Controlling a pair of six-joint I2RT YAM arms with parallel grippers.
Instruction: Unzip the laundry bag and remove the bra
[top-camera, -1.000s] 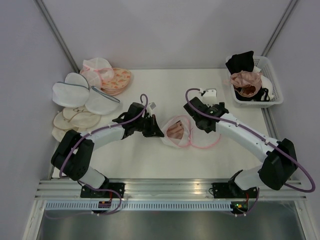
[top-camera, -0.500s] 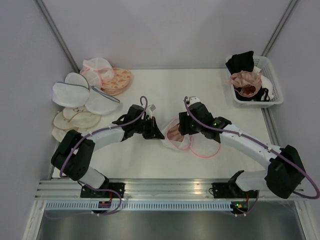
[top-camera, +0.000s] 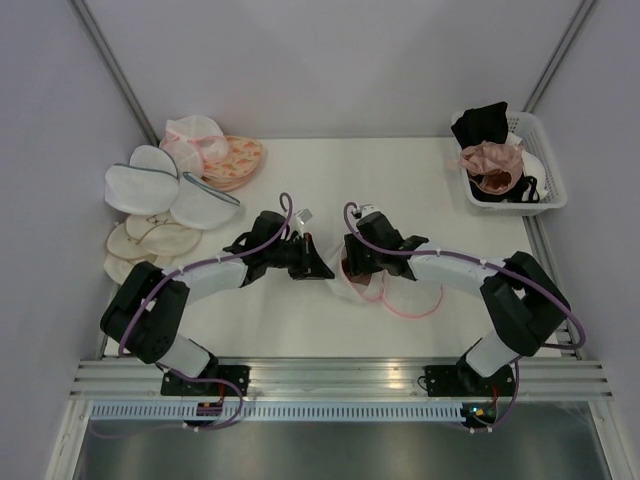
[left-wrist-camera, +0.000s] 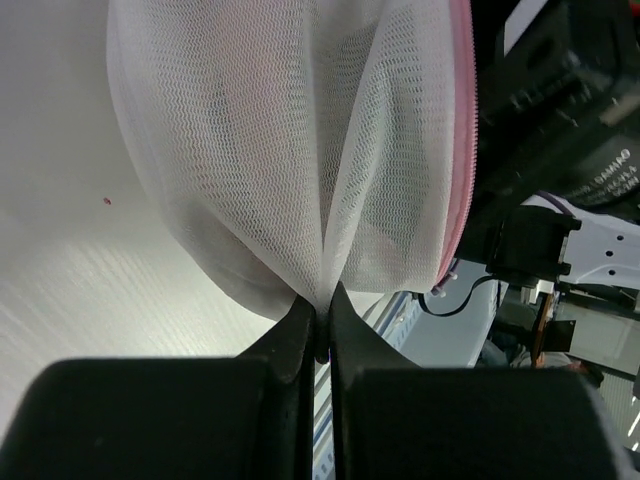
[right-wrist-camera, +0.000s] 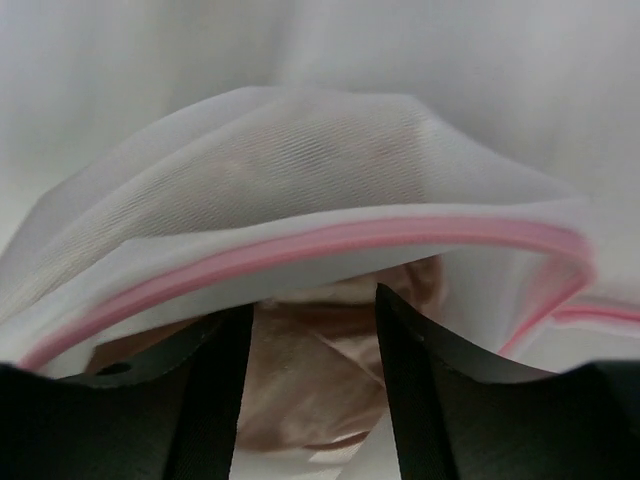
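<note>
The laundry bag (left-wrist-camera: 260, 150), small white mesh with a pink zipper rim, gapes unzipped. The left gripper (left-wrist-camera: 320, 305) pinches its mesh. The right gripper (right-wrist-camera: 310, 310), jaws apart, straddles the pale peach bra (right-wrist-camera: 300, 370) inside it, not yet removed.

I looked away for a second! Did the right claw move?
Yes. The right claw slid left, farther from the white basket, and now pokes into the laundry bag.

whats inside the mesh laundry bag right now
A pale peach bra shows through the unzipped mouth of the laundry bag. Its straps and full shape are hidden by mesh.
</note>
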